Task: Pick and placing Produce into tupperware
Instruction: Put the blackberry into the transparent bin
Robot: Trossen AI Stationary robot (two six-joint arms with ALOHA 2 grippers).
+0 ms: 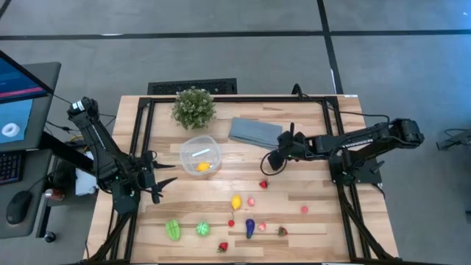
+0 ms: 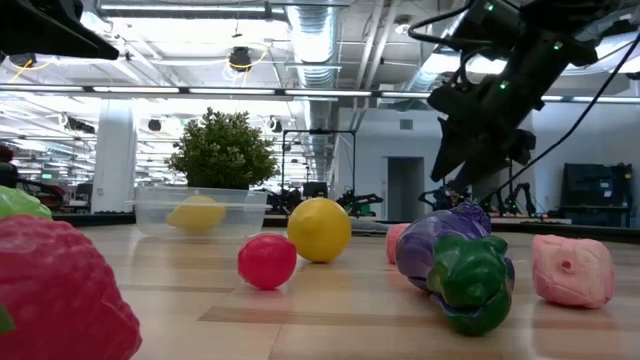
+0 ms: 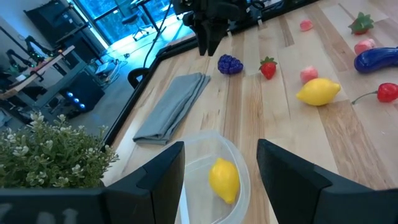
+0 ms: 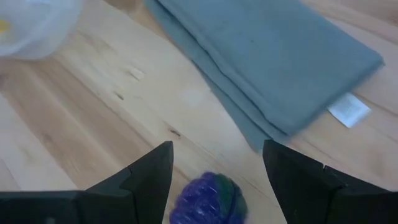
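The purple berry [image 4: 208, 199] is cut off at the right wrist view's edge, blurred

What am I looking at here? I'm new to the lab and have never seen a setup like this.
These are four camera views of one moment. Two dark robot arms work at a wooden table, putting toy produce into a clear tupperware. One view looks straight down, one sits at table height, and one rides on each wrist. The left hand hangs open to the left of the tupperware, which already holds a yellow lemon. The right hand is open and empty, above a purple-blue berry near a folded grey cloth. The other produce lies on the table: another lemon, a strawberry, an eggplant. A potted plant stands at the back.
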